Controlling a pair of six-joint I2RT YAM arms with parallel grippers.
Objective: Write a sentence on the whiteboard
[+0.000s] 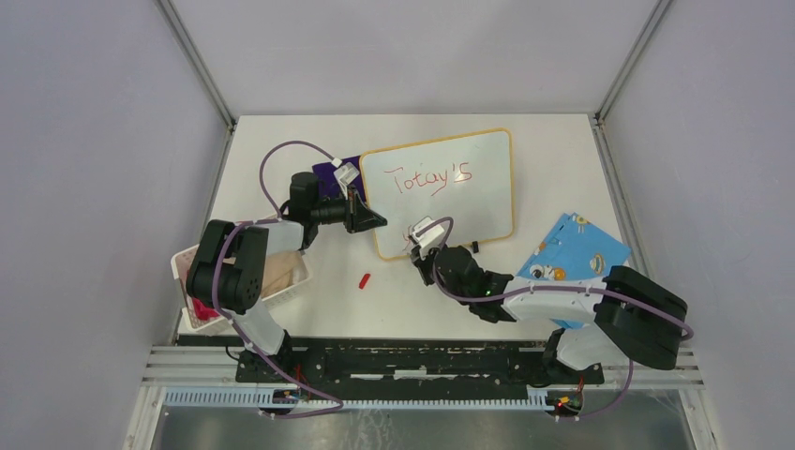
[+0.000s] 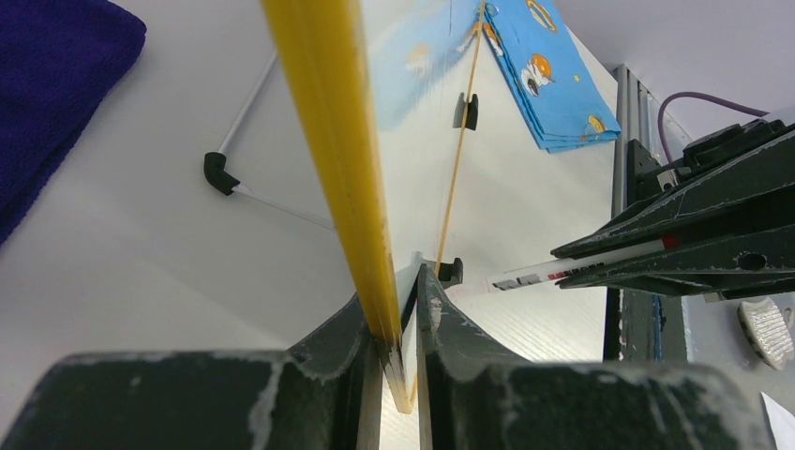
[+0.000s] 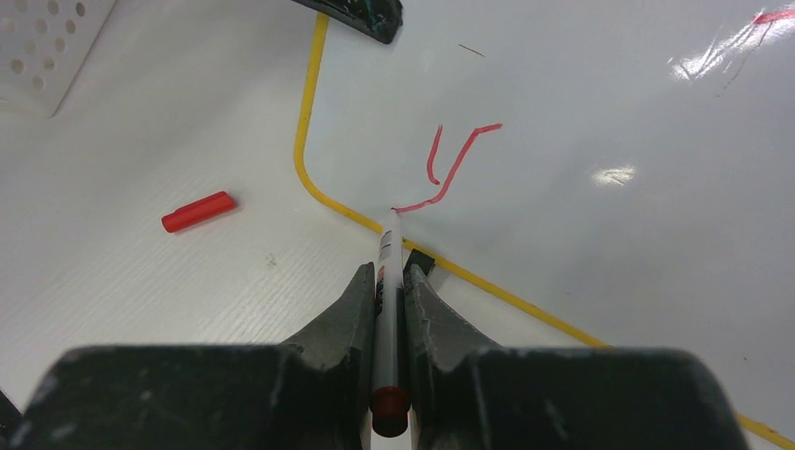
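The whiteboard [image 1: 469, 187] stands propped up at the far middle of the counter [image 1: 562, 150], its first line of the sentence [image 1: 431, 178] in red across the upper part. The left gripper [image 2: 398, 314] is nearly closed, pinching the yellow frame at the board's left edge. The right gripper [image 3: 389, 281] is clamped just as narrowly around a slim marker [image 3: 388, 246], whose tip touches the glossy face by the near left corner, at the end of a fresh red stroke [image 3: 455, 164]. The board looks thin, light and stiff, so it would probably skate on the smooth counter under pen pressure. The frame edge is the sensible place to hold it, since the writing face is slick and smears. The marker is light and rigid but could slip or twist between the hard fingers, so a hold partway along the barrel suits it. The red cap [image 1: 365, 279] lies loose just left of the near corner.
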